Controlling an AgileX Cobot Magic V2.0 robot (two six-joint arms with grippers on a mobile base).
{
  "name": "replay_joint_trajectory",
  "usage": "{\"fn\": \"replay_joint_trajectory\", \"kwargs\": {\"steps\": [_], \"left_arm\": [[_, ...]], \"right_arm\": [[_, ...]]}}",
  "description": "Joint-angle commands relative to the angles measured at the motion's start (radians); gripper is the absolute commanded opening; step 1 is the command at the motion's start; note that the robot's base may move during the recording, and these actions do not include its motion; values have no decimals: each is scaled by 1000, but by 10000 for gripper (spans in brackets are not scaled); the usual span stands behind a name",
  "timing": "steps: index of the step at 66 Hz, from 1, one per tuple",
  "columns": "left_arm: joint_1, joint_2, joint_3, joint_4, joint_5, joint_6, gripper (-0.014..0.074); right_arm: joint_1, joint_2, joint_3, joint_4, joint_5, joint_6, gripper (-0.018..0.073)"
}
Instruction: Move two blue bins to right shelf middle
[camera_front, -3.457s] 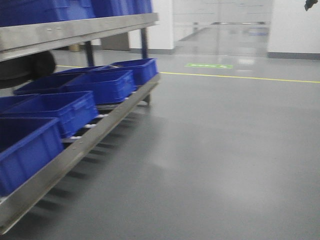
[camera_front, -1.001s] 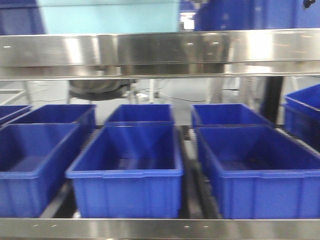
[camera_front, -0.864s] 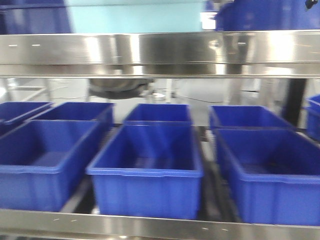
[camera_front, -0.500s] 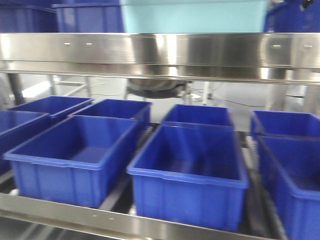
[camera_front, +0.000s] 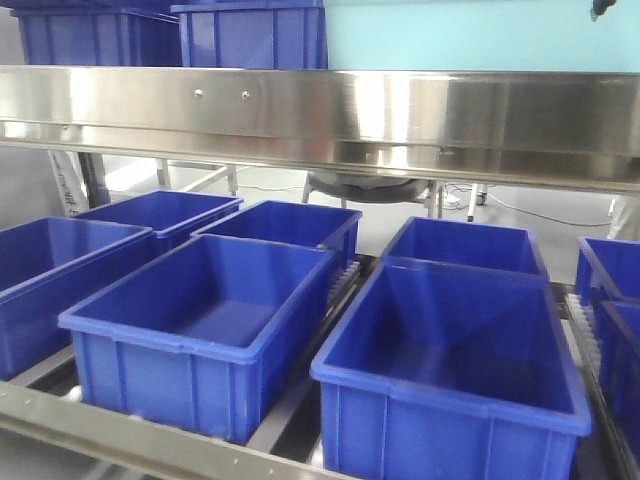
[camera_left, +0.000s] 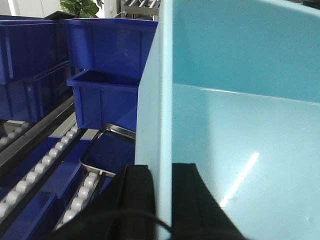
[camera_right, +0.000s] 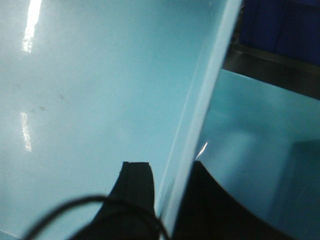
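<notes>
Wall of bin (camera_left: 240, 125) between left tool (camera_left: 161, 175) jaws

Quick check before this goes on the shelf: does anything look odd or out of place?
Only the colour: the held bin, clamped by the left gripper and right gripper, is pale turquoise, while the shelf bins are dark blue. No spill or damage shows.

The left gripper (camera_left: 162, 172) has two matte black fingers (camera_left: 134, 192) with squared tips and a thin black cable (camera_left: 125, 213) arcing across their base, and the right gripper (camera_right: 170, 170) shows matching black fingers (camera_right: 136, 187) and a looping black cable (camera_right: 90, 198).
</notes>
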Motion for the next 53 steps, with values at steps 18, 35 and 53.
{"fn": "replay_joint_trajectory", "kwargs": {"steps": [18,35,53], "left_arm": [[-13,-8,-8,-75,-67,-10,-111],[-13,-8,-8,-75,-67,-10,-111],[-13,-6,-8,-75,-67,-10,-111]], "right_arm": [[16,-14,-10,76,-49,-27,-153],[16,-14,-10,76,-49,-27,-153],[16,-14,-10,76,-49,-27,-153]]}}
